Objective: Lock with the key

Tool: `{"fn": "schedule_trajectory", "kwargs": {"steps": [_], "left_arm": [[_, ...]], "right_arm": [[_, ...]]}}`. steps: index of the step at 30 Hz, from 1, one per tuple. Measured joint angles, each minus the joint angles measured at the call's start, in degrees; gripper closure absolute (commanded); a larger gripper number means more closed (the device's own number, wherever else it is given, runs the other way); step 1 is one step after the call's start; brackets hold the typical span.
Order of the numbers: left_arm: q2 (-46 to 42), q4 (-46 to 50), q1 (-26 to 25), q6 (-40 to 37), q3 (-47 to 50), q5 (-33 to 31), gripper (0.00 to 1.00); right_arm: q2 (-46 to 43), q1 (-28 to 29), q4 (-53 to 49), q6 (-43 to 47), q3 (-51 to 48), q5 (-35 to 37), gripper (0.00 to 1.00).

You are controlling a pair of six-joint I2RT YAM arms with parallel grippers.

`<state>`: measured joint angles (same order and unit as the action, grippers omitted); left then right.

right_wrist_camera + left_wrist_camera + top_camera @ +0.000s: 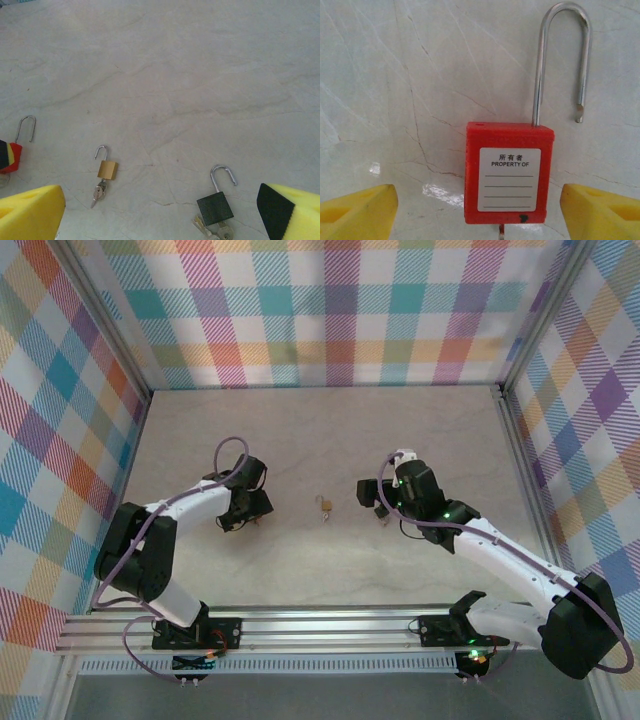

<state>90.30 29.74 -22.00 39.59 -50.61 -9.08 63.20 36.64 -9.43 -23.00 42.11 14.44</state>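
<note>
Red padlock (509, 172): lies flat on the marble-look table (395, 75), label (509, 179) up, shackle (562, 60) popped out of the body w/ free end hanging clear of its hole, so unlocked. Shows a sliver of metal at the bottom edge, prob. its key (501, 232) in the cylinder (too cropped to be sure). Sits squarely between the yellow fingers (360, 212) of the left gripper (479, 197), touching neither: jaws spread wide on either side, gripping nothing. Further out, near table centre: brass padlock (107, 169), shackle likewise open, small key (99, 192) in its bottom. Beyond that: black padlock (215, 207), same state, bunch of keys (212, 231) at its base, just ahead of the right gripper (161, 200). Hovers over the table there, jaws fully apart, empty, touching nothing. From above: one gripper each side of the brass padlock, well apart. Progress, by the look of it: approx. nil. No shackle pushed home, no key turned, no lock or key in hand. Left to do, as judged: close on the red body, press shackle down into its hole, turn key to lock, poss. w/ the other arm steadying.
</note>
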Motion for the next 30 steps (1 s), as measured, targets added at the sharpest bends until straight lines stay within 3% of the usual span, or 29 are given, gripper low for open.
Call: {"fn": "schedule_trajectory", "kwargs": {"steps": [30], "left_arm": [[3.8,-0.9,0.0,0.0,-1.1,-0.7,0.39]], "right_arm": [[0.1,2.7,0.3,1.6,0.0,3.0,0.01]]}}
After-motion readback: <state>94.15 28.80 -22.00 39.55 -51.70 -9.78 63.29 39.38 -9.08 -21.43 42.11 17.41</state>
